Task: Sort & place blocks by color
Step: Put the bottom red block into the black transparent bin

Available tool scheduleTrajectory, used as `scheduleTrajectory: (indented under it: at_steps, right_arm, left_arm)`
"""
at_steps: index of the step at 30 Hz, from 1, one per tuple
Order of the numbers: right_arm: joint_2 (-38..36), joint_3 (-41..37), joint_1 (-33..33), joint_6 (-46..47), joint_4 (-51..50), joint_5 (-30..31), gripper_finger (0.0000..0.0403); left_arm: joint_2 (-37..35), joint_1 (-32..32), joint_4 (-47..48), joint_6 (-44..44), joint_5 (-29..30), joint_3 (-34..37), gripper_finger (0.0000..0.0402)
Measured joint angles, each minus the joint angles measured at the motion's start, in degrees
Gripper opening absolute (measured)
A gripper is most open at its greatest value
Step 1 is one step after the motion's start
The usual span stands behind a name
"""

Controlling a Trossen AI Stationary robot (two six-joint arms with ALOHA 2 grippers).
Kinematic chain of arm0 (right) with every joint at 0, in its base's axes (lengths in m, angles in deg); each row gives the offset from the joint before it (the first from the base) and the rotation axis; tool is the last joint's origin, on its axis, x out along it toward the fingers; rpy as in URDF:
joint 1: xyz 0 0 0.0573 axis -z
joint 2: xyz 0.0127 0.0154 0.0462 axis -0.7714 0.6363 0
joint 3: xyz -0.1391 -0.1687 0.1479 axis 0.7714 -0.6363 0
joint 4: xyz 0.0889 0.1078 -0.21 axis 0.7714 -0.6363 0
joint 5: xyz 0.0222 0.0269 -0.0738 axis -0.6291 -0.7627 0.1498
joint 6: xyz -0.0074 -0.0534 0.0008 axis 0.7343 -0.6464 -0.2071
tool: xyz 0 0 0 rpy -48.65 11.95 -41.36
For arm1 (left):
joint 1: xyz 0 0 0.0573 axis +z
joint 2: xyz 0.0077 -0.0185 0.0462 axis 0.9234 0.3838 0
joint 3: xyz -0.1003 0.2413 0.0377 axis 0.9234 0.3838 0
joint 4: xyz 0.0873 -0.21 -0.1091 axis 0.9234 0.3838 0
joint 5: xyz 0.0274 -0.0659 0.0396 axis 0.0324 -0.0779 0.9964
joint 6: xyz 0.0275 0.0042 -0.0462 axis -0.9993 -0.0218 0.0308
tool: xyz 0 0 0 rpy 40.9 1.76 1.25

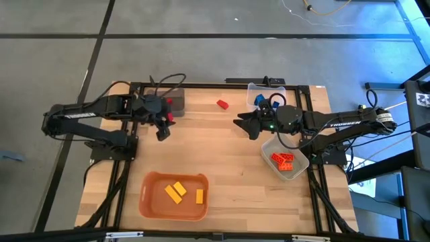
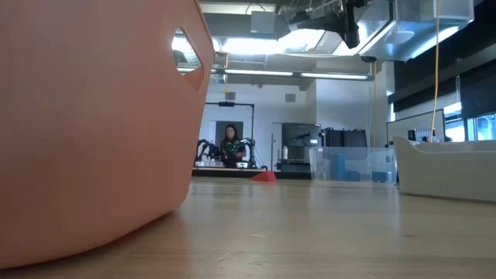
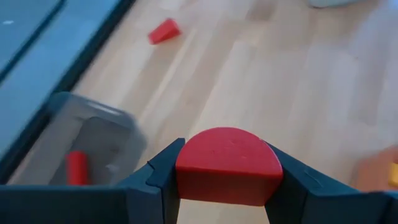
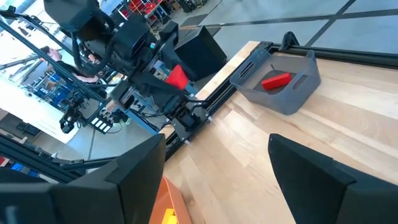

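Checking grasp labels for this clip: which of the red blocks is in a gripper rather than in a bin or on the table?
The red block clamped in the left gripper, held above the table. Another red one lies loose on the wood; a third sits in the grey bin.

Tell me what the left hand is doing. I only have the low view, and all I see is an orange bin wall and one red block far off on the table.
Observer: The left hand is shut on a red block, held above the wood.
Operator: Where would that one go?
Observer: A grey bin at the table's far left edge already holds another red block. The left hand is close beside it.
Operator: And the right hand?
Observer: The right hand is open and holds nothing, over the table's right half.
Operator: What's in the orange bin?
Observer: The orange bin holds two yellow blocks.
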Motion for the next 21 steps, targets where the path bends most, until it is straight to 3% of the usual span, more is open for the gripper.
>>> scheduleTrajectory:
  at_steps: [3, 6, 13, 16, 21]
  right_arm:
    - [0.0, 0.0, 0.0, 0.0, 0.0, 0.0, 0.0283]
    - [0.0, 0.0, 0.3, 0.0, 0.0, 0.4, 0.0283]
    - [0.0, 0.0, 1.1, 0.4, 0.0, 0.5, 0.0283]
    - [0.0, 0.0, 1.1, 0.6, 0.0, 0.5, 0.0283]
    - [0.0, 0.0, 1.1, 1.9, 0.0, 0.5, 0.0283]
  left_arm:
    - [0.0, 0.6, 0.0, 1.5, 5.5, 0.0, 0.0158]
    - [1.9, 6.6, -0.4, 1.4, 7.9, 0.0, 0.0158]
    - [14.2, 28.5, -4.1, -0.1, -6.8, 0.0, 0.0158]
    - [20.4, 32.4, -5.2, 0.9, -10.1, 0.1, 0.0158]
    - [27.1, 33.4, -7.2, 2.1, -8.0, 1.7, 0.0158]
